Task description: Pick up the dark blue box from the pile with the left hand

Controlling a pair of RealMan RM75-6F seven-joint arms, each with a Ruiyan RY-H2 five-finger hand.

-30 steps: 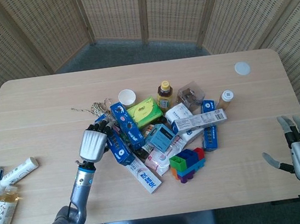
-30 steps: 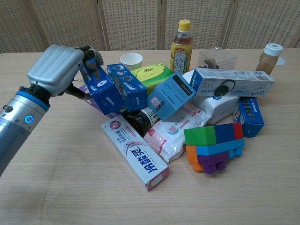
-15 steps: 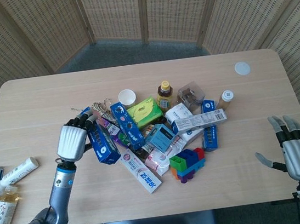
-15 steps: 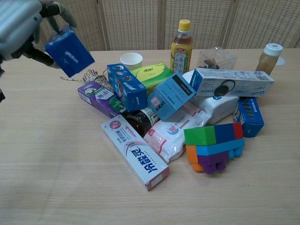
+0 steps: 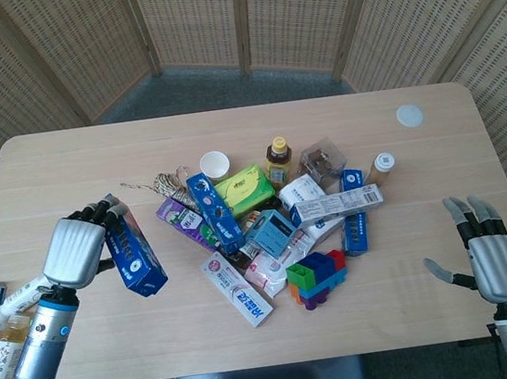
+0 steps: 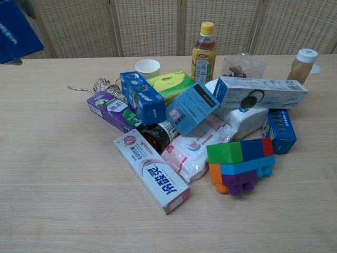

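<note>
My left hand [image 5: 79, 250] grips the dark blue box [image 5: 134, 254] and holds it in the air, left of the pile [image 5: 276, 215]. In the chest view only a corner of the dark blue box [image 6: 16, 34] shows at the top left edge, with the hand itself almost out of frame. My right hand [image 5: 494, 256] hovers off the table's front right corner, fingers spread and holding nothing.
The pile holds another blue box [image 5: 215, 211], a purple box [image 5: 183, 222], a toothpaste box [image 5: 239, 289], a green pack [image 5: 246, 189], a light blue box [image 5: 273, 232], stacked colour blocks [image 5: 317, 277], a bottle [image 5: 278, 160] and a paper cup [image 5: 215, 165]. Bottles and a tube [image 5: 26, 292] lie at the left edge.
My left hand has lifted the dark blue box out of the pile and carried it up and to the left. The right hand has drifted slightly left.
</note>
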